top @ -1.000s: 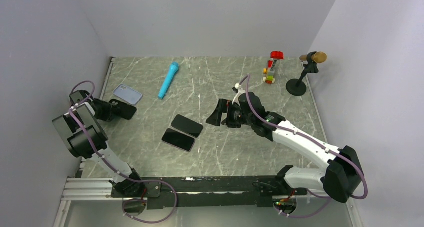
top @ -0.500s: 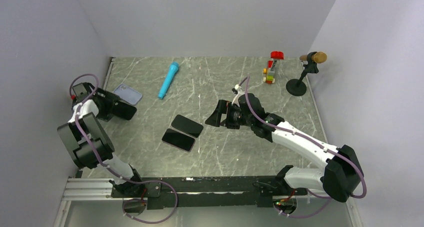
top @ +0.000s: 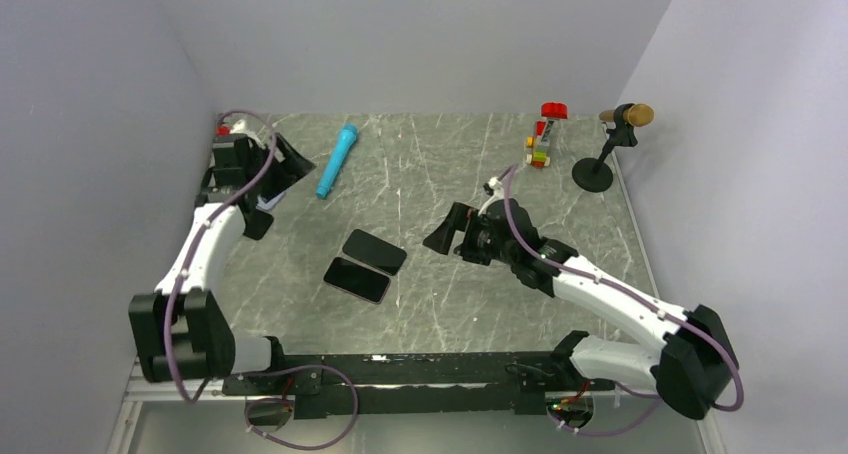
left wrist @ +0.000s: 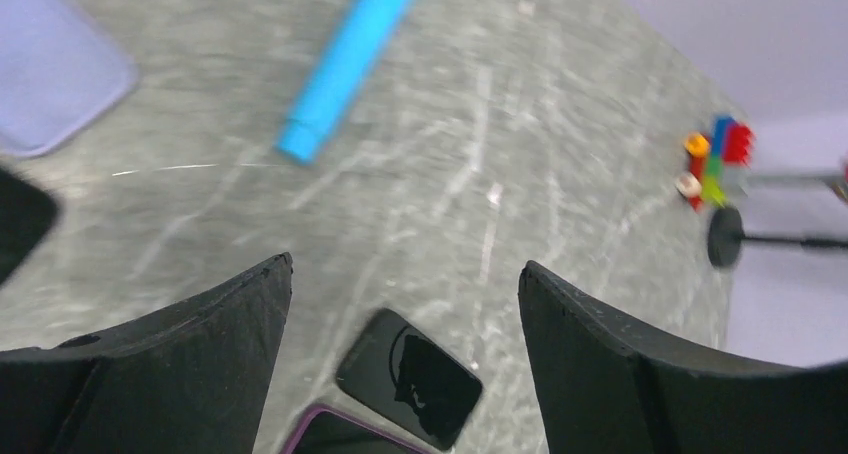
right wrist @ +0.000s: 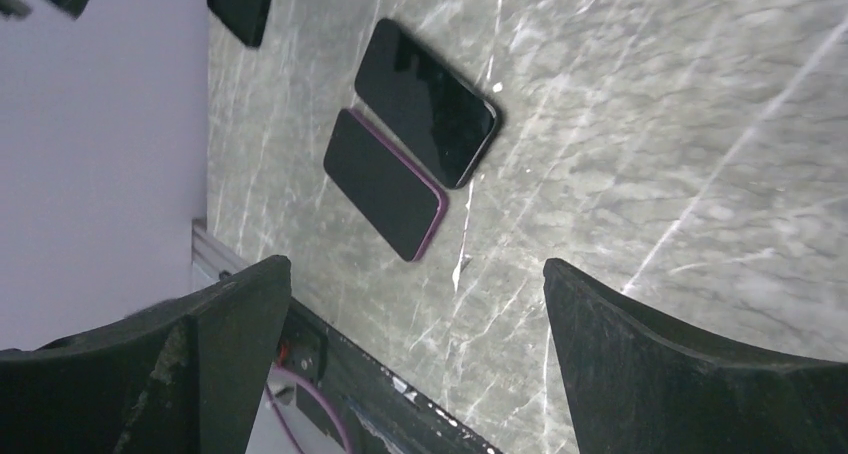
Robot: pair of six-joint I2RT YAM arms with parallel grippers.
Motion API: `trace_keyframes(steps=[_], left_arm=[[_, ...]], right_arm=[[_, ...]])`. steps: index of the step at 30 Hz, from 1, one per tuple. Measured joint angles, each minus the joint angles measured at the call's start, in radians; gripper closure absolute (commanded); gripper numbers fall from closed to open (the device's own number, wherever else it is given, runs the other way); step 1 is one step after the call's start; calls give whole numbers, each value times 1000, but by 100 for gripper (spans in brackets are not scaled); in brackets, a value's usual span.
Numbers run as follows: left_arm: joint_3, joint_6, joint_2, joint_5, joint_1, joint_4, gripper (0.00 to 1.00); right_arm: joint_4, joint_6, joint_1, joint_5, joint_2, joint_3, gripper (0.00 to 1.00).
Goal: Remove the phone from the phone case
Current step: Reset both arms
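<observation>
Best seen from the left wrist: the phone case (left wrist: 55, 79), flat on the grey marbled table (left wrist: 560, 124) at the far left, cut off by the frame's top-left corner. From above, mostly hidden beneath the left arm (top: 215, 239), with only a pale sliver visible. Impossible to judge its contents. Just beside it lies a black slab (top: 256, 224), half covered by the same arm and clipped to a dark blur in the wrist view. Close by the case, the left gripper (top: 285, 164), fingers spread wide, empty. Mid-table, the right gripper (top: 447, 236), likewise gaping, gripping nothing. Between the arms, side by side, a plain black phone (top: 375, 251) and a purple-edged phone (top: 357, 280), the latter cropped at the bottom of the left wrist view. Farther back, a blue cylinder (top: 337, 160), smeared by blur up close.
</observation>
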Motion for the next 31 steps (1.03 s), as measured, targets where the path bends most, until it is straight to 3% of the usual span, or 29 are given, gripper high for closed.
trace_keyframes(steps=[9, 15, 23, 31], left_arm=[[-99, 154, -386, 34, -245, 132, 1], [-173, 220, -599, -26, -265, 216, 1], [-183, 275, -657, 1, -265, 273, 1], [-193, 283, -637, 55, -275, 306, 1]], right_arm=[[-148, 32, -8, 314, -317, -51, 0], [-316, -50, -10, 553, -543, 33, 0], [-332, -252, -10, 652, -842, 57, 0], [-307, -326, -10, 666, -969, 37, 0]])
